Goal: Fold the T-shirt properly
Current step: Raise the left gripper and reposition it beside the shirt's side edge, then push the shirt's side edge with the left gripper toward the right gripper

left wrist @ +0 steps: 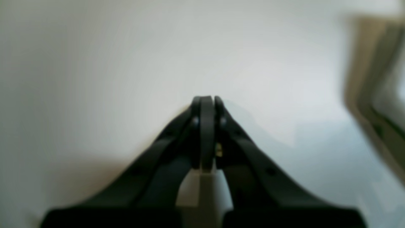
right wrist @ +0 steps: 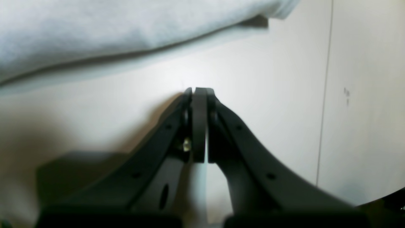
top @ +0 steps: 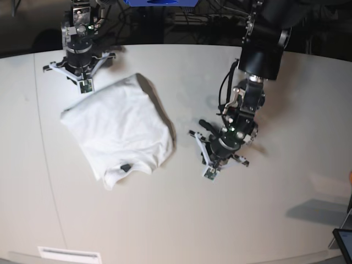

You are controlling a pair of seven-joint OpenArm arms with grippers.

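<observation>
Folded into a rough white bundle, the T-shirt lies on the tabletop at ten o'clock from centre, soft, light and limp, best pinched at a hemmed edge, while the left end effector and right end effector are both closed and empty.

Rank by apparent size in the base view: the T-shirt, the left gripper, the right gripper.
1. T-shirt, clearly the largest.
2. Left gripper and right gripper: both shut and look about alike, so no ranking between them.
</observation>
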